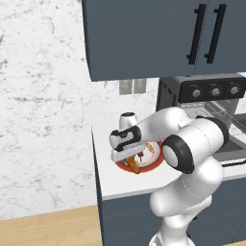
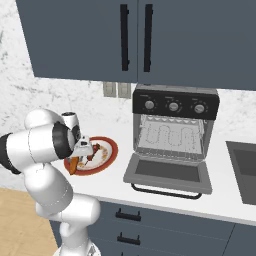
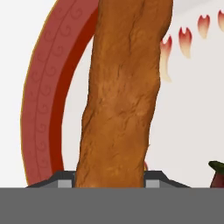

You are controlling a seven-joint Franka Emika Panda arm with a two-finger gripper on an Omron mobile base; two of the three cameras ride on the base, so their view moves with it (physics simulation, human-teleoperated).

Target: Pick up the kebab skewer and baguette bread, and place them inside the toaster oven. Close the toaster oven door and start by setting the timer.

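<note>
Baguette bread (image 3: 120,96) is filling the near field of the hand view, running lengthwise between the two fingertips (image 3: 63,180), which are sitting tight against both its flanks at the bottom edge — gripper (image 1: 126,156) is looking clamped on the loaf, though the loaf is lying on the plate (image 3: 43,100), not raised. Loaf's outer end is overhanging the red plate rim toward the counter's front edge in the right base view. Kebab skewer (image 2: 91,149) is lying just beside the loaf on the same plate, toward its centre. Plate is sitting near the left end of the counter (image 2: 115,175), with bare white surface between it and the toaster oven (image 2: 175,127). Toaster oven door (image 2: 170,172) is hanging fully down, flat over the counter, handle bar at the front edge; cavity with its wire rack is standing open.
</note>
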